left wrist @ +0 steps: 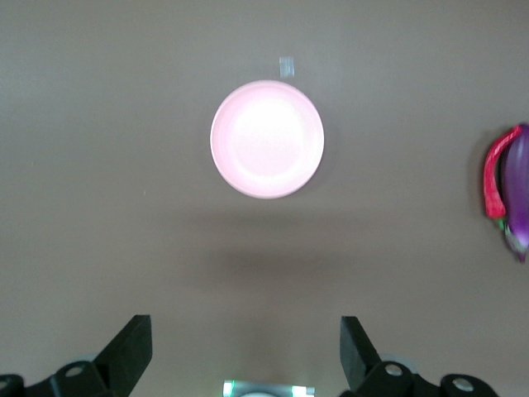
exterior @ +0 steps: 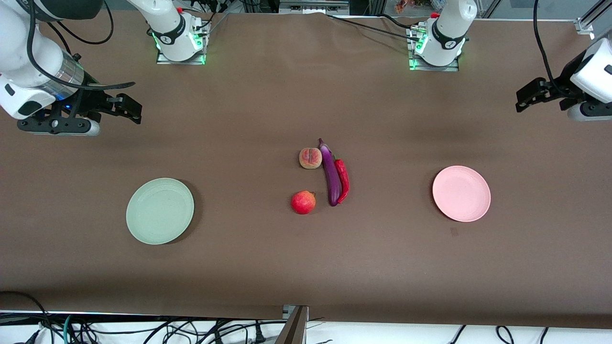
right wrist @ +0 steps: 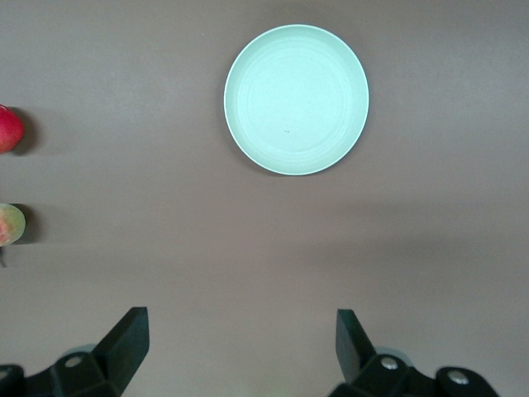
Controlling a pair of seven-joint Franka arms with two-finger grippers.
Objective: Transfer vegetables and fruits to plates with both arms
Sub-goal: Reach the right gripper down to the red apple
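The purple eggplant [exterior: 331, 176] lies mid-table with the red chili [exterior: 342, 179] touching its side. The tan-pink peach [exterior: 310, 158] sits beside the eggplant's stem end. The red pomegranate [exterior: 303, 202] sits nearer the front camera. The green plate [exterior: 159, 210] lies toward the right arm's end and the pink plate [exterior: 461, 193] toward the left arm's end; both are empty. My right gripper [exterior: 131, 110] is open and empty over bare table; its wrist view shows the green plate [right wrist: 296, 99], pomegranate [right wrist: 7, 130] and peach [right wrist: 10, 224]. My left gripper [exterior: 525, 99] is open and empty over bare table; its wrist view shows the pink plate [left wrist: 267, 139], chili [left wrist: 494, 172] and eggplant [left wrist: 519, 194].
A brown cloth [exterior: 267, 267] covers the table. The arm bases [exterior: 179, 43] stand along its edge farthest from the front camera. Cables [exterior: 143, 329] and a metal bracket [exterior: 294, 325] hang past the nearest edge.
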